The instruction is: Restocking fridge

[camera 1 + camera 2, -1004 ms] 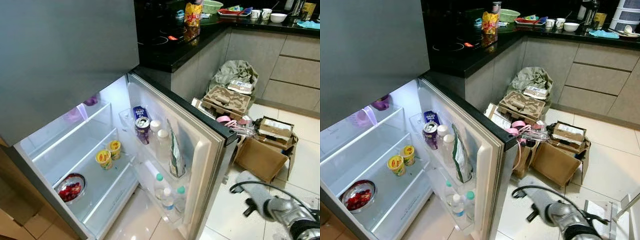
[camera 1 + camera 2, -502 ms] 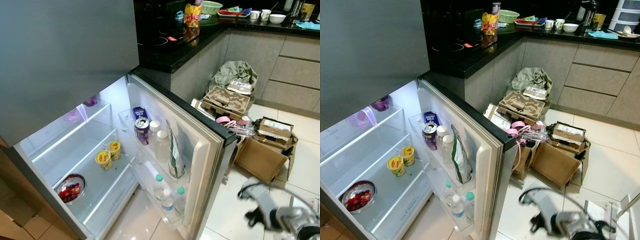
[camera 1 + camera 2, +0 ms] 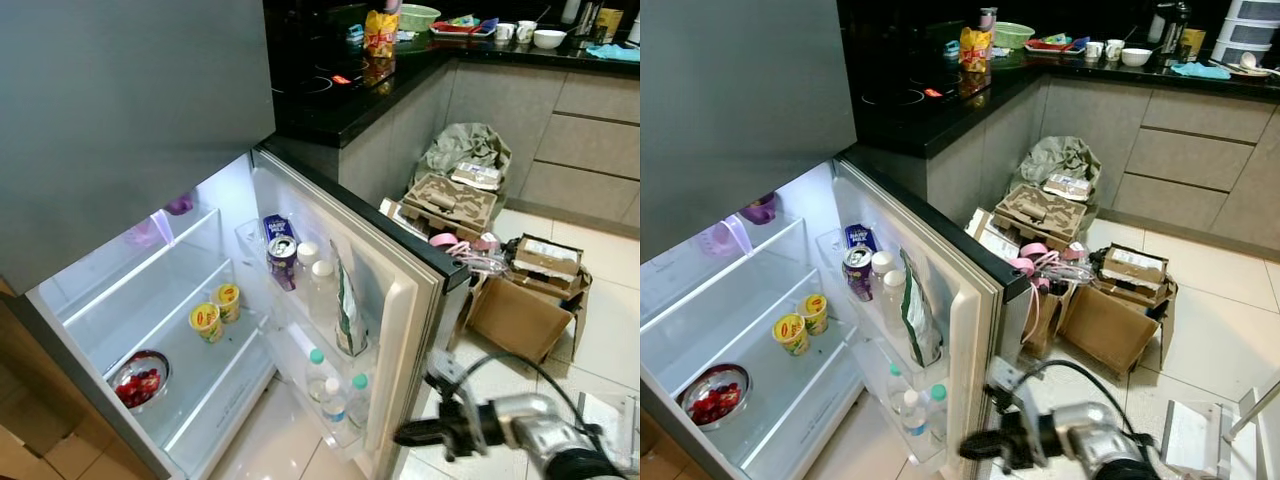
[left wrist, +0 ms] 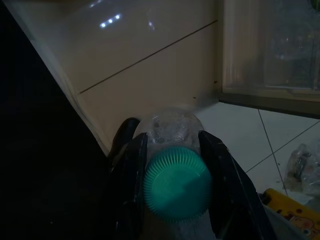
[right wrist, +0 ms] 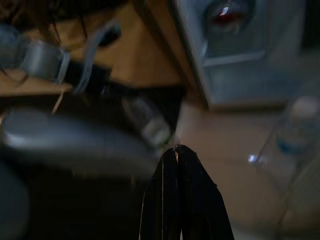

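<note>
My left gripper is shut on a clear water bottle with a green cap, held low over the tiled floor. The fridge stands open, and its door carries a can, a blue carton, white bottles and a bag. Two green-capped water bottles stand in the door's lowest shelf. My right gripper is shut on nothing and points left, low beside the door's outer edge. Inside the fridge are two yellow cups and a bowl of red fruit.
Cardboard boxes and a stuffed bag crowd the floor to the right of the door. A black counter with a snack bag and dishes runs behind. Bare tiles lie before the fridge.
My right arm has swung left from the floor at the lower right to the door's lower edge, and its gripper now points left. The fridge's contents have not moved.
</note>
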